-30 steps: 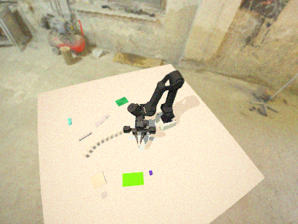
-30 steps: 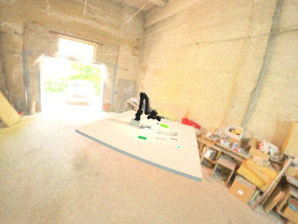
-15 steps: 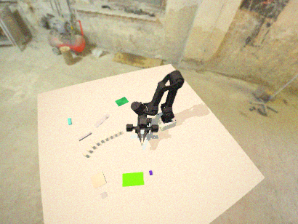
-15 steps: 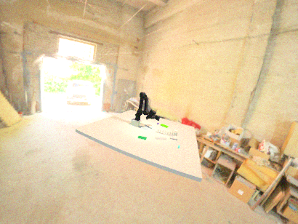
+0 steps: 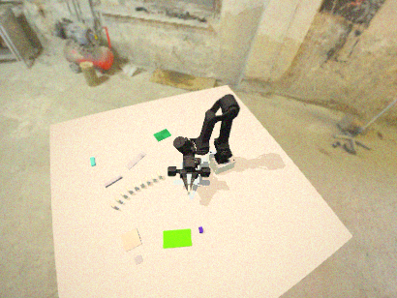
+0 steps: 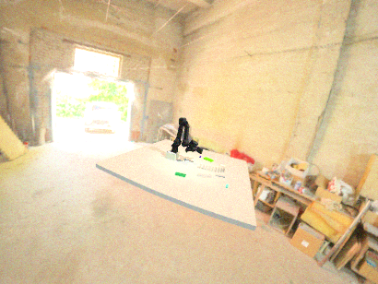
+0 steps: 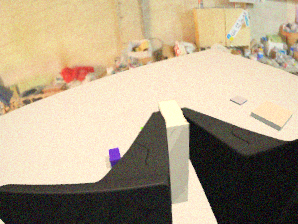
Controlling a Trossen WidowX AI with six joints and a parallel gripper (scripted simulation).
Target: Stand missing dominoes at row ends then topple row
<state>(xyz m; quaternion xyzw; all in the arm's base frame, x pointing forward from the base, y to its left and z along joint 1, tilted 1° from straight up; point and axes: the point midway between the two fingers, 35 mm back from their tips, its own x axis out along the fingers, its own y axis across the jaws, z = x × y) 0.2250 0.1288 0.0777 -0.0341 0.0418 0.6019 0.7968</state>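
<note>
Upright, a slim, cream-white domino (image 7: 178, 155) stood pinched between the fingers of the gripper (image 5: 189, 193) (image 7: 169, 117).

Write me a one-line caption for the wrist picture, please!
The black end effector grips a pale domino, with a small purple block on the table beyond.

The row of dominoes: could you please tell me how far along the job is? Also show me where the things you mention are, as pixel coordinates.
The curved row of dominoes (image 5: 137, 189) (image 6: 212, 169) stands unpushed. The gripper (image 5: 189, 193) (image 7: 169, 117) holds a pale domino (image 7: 178, 155) upright, away from the row's near end. Left: standing it at matching spacing, releasing it, adding any others missing, then pushing the end one.
</note>
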